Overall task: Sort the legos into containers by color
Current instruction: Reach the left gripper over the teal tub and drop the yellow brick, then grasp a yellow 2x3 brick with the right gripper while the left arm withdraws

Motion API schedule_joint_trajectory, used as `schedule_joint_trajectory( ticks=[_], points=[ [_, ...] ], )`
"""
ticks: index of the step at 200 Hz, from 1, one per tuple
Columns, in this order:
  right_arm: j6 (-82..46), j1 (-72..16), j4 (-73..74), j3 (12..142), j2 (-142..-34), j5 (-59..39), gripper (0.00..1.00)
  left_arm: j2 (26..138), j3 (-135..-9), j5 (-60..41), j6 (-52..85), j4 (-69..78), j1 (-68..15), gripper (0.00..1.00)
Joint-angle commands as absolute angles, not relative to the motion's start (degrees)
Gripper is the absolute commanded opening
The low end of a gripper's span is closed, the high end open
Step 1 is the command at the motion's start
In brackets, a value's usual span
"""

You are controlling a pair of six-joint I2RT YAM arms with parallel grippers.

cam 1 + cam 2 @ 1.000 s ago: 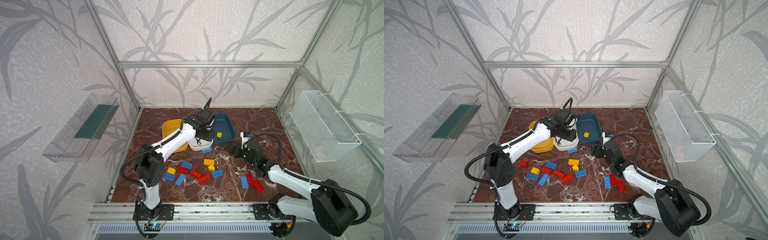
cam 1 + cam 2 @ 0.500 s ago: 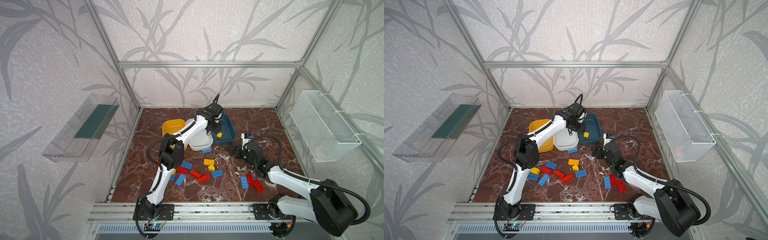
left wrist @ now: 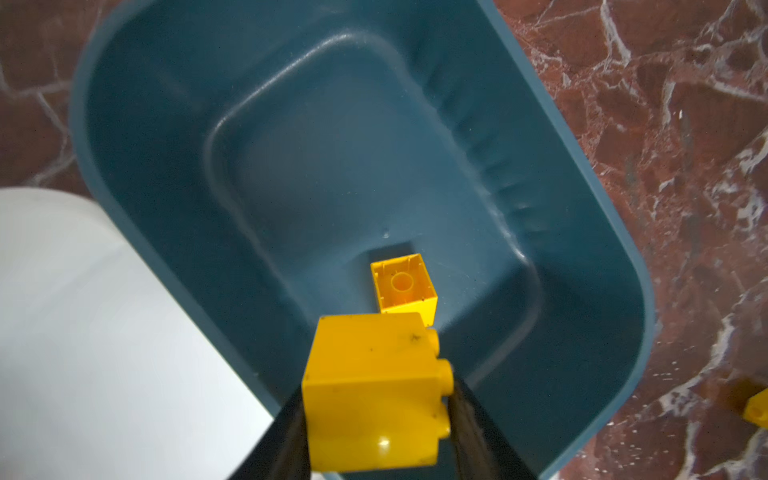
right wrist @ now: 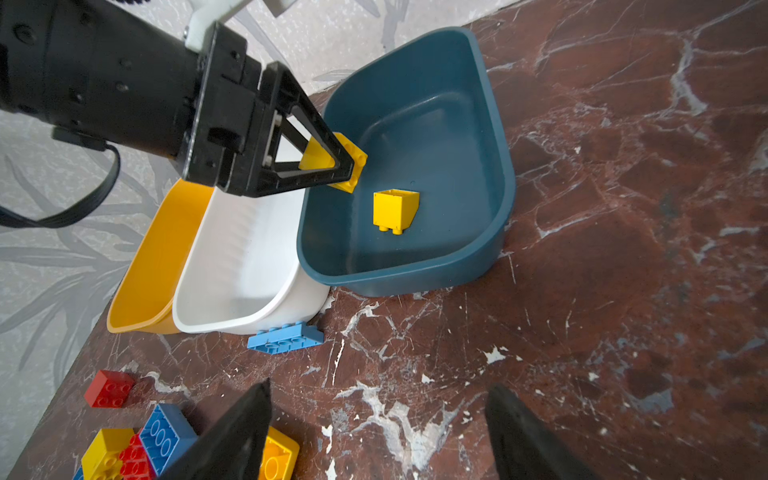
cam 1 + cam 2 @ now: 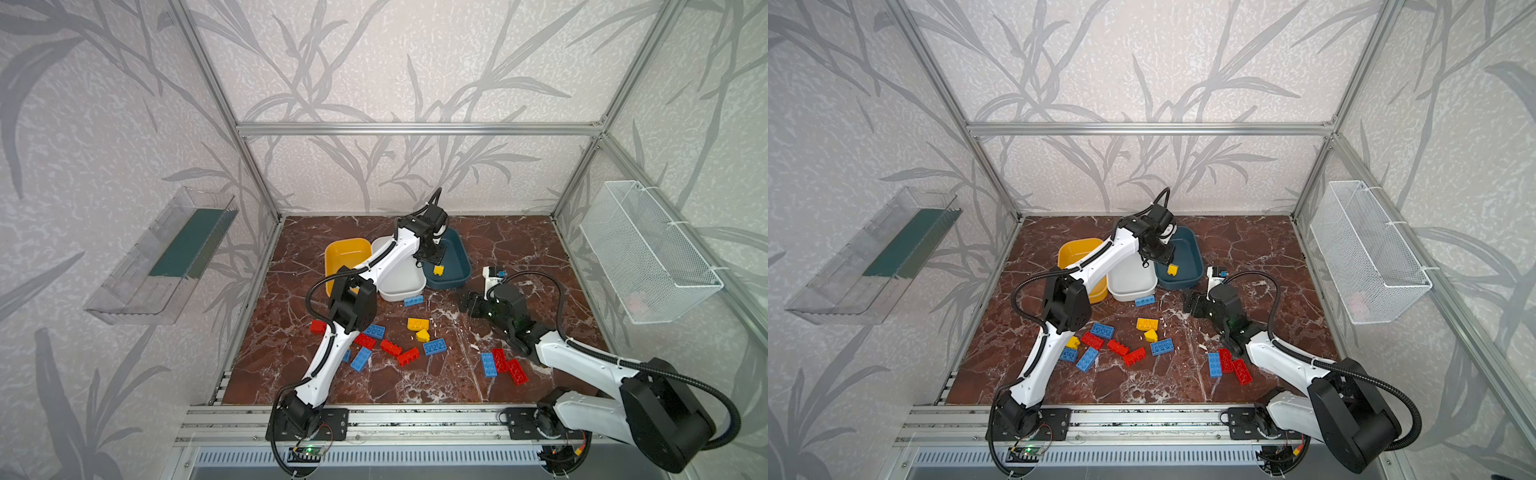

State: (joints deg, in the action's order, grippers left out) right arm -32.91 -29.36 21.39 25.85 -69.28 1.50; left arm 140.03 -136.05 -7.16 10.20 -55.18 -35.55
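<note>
Left arm overhangs white tub; marble beside teal tub open.

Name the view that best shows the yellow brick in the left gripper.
Left wrist: the brick looms large, studs clear. Right wrist shows it half behind the left gripper; in both top views I cannot make it out.

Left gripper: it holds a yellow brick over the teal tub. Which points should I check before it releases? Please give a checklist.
1. The held yellow brick is in the left gripper: ok.
2. It hangs above the teal tub, not the white tub: ok, but close to their shared edge.
3. Colour matches the tub's contents: ok, a second yellow brick lies inside.
4. No red or blue brick inside: ok.
5. The right gripper is away from the tub: ok, open and empty.
</note>
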Motion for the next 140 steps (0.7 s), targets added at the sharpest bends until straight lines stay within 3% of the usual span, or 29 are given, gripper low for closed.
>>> schedule_joint_trajectory(
  ticks=[1,21,61,140],
  points=[
    [-33.17,-29.18,19.14,26.78,-68.36,2.29,0.85,138.78,-137.97,-7.15,9.07,-57.31,-35.55,0.6],
    [-34.44,-29.0,11.6,29.94,-69.0,4.28,0.92,137.09,-136.88,-6.38,9.4,-57.35,-35.52,0.69],
    [-33.2,-30.37,3.99,35.09,-70.93,2.94,0.94,126.47,-125.4,-3.58,10.13,-52.42,-35.51,0.86],
    [-35.58,-48.19,-11.88,50.27,-81.67,15.64,1.0,97.07,-94.82,8.03,18.86,-42.62,-35.53,0.9]
  ],
)
